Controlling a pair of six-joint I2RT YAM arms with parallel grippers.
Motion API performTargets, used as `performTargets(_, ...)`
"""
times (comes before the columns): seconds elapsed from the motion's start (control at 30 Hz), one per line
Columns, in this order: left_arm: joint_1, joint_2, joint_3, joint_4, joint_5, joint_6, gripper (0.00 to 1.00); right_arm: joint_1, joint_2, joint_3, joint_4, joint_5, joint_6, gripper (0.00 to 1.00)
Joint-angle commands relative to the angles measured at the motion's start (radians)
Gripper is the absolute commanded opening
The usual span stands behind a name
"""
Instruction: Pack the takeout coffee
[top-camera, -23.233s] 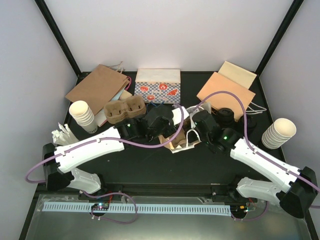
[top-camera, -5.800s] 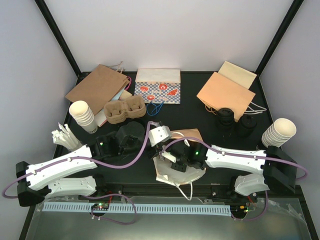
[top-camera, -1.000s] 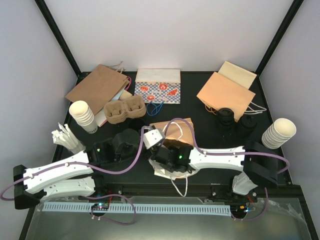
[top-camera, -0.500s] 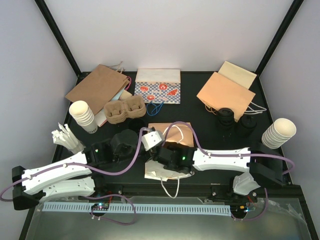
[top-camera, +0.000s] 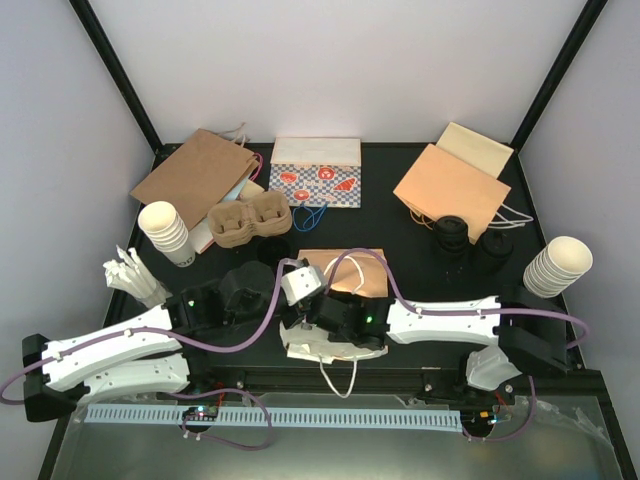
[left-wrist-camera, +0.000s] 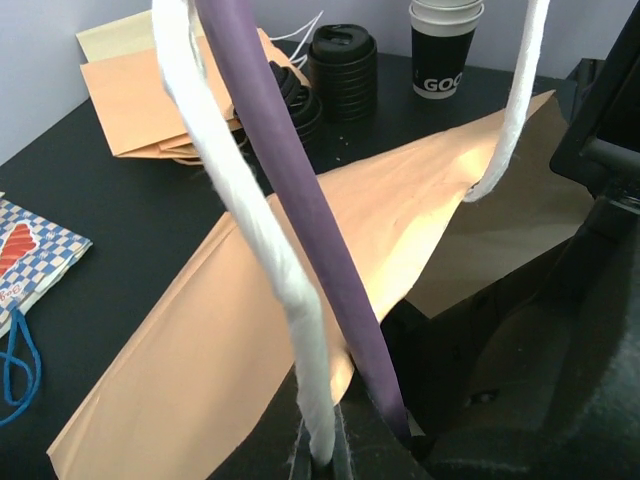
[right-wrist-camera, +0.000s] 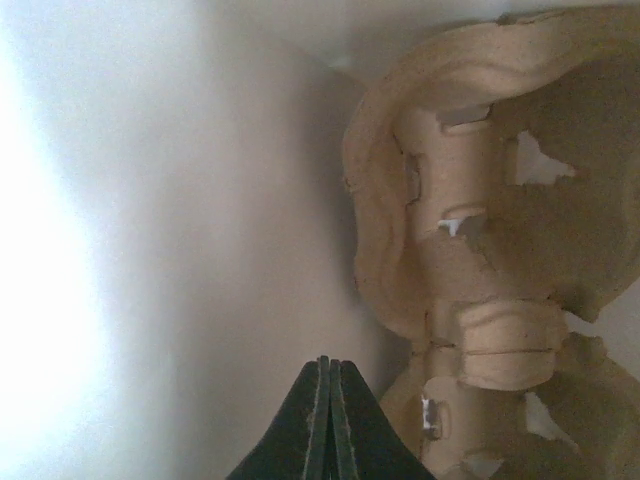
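Stacks of loose black lids stand at the back right, apart from both grippers; the left wrist view shows the lids (left-wrist-camera: 340, 58) beyond the bag. A brown paper bag (top-camera: 350, 268) (left-wrist-camera: 250, 300) lies on its side in the middle, its mouth toward the near edge. My left gripper (top-camera: 297, 290) (left-wrist-camera: 320, 458) is shut on the bag's white rope handle (left-wrist-camera: 270, 260). My right gripper (right-wrist-camera: 327, 362) is shut inside the bag with nothing between its fingers, a pulp carrier (right-wrist-camera: 470, 250) just right of it.
Flat brown bags (top-camera: 195, 175), a checkered box (top-camera: 315, 172) and orange bags (top-camera: 450, 180) line the back. Pulp carriers (top-camera: 248, 220) sit at the back left. Cream cup stacks (top-camera: 165, 230) (top-camera: 555, 265) stand at both sides. The right arm's purple cable (left-wrist-camera: 300, 220) crosses the left wrist view.
The right gripper has pushed further left inside the bag. The bag's mouth and its loose front handle have shifted left. The left arm has moved too.
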Motion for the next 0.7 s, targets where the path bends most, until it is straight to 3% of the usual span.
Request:
performTargets(0.0,-0.060,-0.019,0.015,0.079,0.282,-0.015,0.01,-0.027,0.067,0.014,0.001,-0.018,-0.077,0.01)
performTargets(0.47,-0.062,-0.022,0.020,0.083,0.343,-0.036,0.02,-0.098,0.189,0.066,-0.059,0.035,-0.038,0.01)
performTargets(0.67,-0.062,-0.033,0.030,0.065,0.288,-0.035,0.01,-0.113,0.169,0.065,-0.061,0.090,0.008,0.01)
